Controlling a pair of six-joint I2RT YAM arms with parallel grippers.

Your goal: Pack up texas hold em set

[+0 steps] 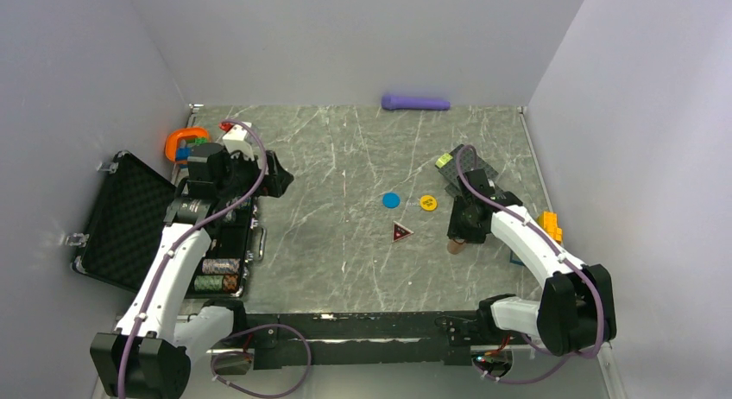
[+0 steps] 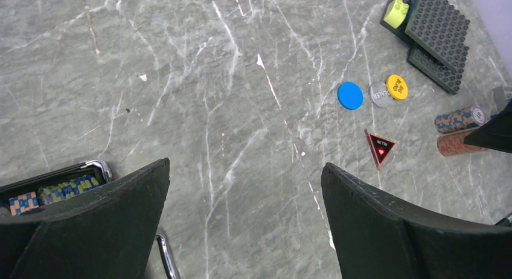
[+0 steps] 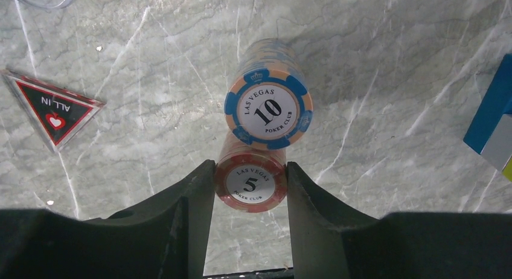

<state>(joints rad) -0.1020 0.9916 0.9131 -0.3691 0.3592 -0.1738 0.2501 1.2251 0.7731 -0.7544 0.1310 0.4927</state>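
The open black case [image 1: 121, 218] lies at the left, with chip stacks [image 1: 220, 274] in its tray. A blue disc [image 1: 391, 199], a yellow disc [image 1: 428, 202] and a dark red triangle [image 1: 400, 232] lie mid-table. My right gripper [image 3: 250, 165] is shut on a red "5" chip stack [image 3: 250, 183] standing on its end, a finger pressed to each flank. A blue-and-orange "10" stack [image 3: 268, 110] lies just beyond it, touching. My left gripper [image 2: 244, 170] hangs open and empty over bare table beside the case. No cards are in view.
Black studded plates [image 1: 470, 164] with a green block sit behind the right arm. An orange block [image 1: 550, 222] and a blue block [image 3: 489, 119] lie to its right. An orange ring toy [image 1: 186, 142] stands behind the case, and a purple cylinder [image 1: 416, 102] by the back wall.
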